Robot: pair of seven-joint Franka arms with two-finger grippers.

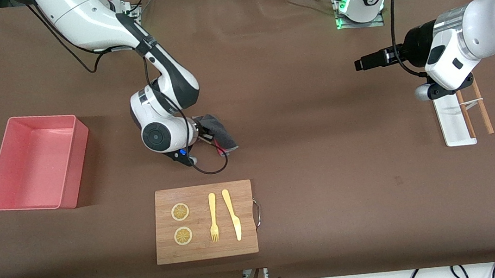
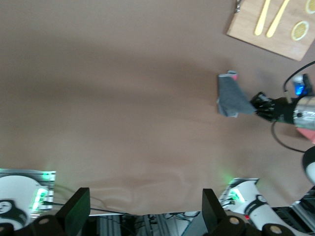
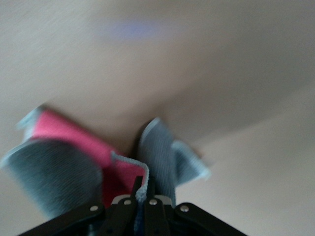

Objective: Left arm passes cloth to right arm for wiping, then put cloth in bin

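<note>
My right gripper (image 1: 204, 133) is shut on the cloth (image 1: 220, 131), dark grey with a red patch showing in its folds. It holds the cloth low over the brown table, over the stretch between the wooden board and the robots' bases. In the right wrist view the fingertips (image 3: 136, 186) pinch the cloth's pale hem (image 3: 147, 173). The left wrist view shows the cloth (image 2: 231, 96) hanging from the right gripper (image 2: 262, 104). My left gripper (image 1: 360, 64) is open and empty (image 2: 145, 211), over the table near the left arm's end. The salmon-pink bin (image 1: 77, 164) stands empty toward the right arm's end.
A wooden board (image 1: 204, 249) with two lemon slices, a fork and a knife lies nearer the front camera than the cloth; it also shows in the left wrist view (image 2: 283, 42). A small white tray (image 1: 453, 125) with wooden sticks sits under the left arm's wrist.
</note>
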